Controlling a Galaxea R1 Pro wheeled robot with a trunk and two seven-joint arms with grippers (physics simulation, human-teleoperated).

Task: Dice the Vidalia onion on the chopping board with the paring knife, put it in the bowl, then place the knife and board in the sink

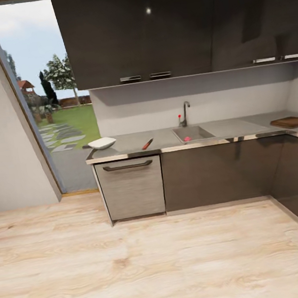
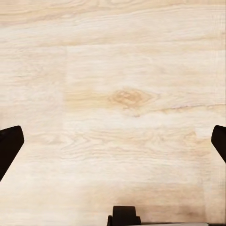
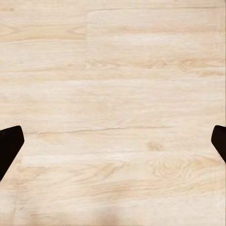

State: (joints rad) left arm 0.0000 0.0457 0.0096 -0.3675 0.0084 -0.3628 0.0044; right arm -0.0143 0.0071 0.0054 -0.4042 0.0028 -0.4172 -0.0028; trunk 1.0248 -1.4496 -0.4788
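We observed a pale wood-grain plank floor (image 1: 160,261) spanning the foreground. Glossy dark wall cabinets (image 1: 174,24) hung above a grey backsplash (image 1: 185,101). A steel-fronted appliance door (image 1: 131,187) with a bar handle (image 1: 128,165) sat beside dark base cabinet fronts (image 1: 218,172). A tall window (image 1: 45,87) showed lawn, trees and sky.

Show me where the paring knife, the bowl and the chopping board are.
paring knife (image 1: 147,144), head view, middle of its reddish handle.
bowl (image 1: 102,143), head view, its white side wall.
chopping board (image 1: 291,122), head view, centre of its top face.
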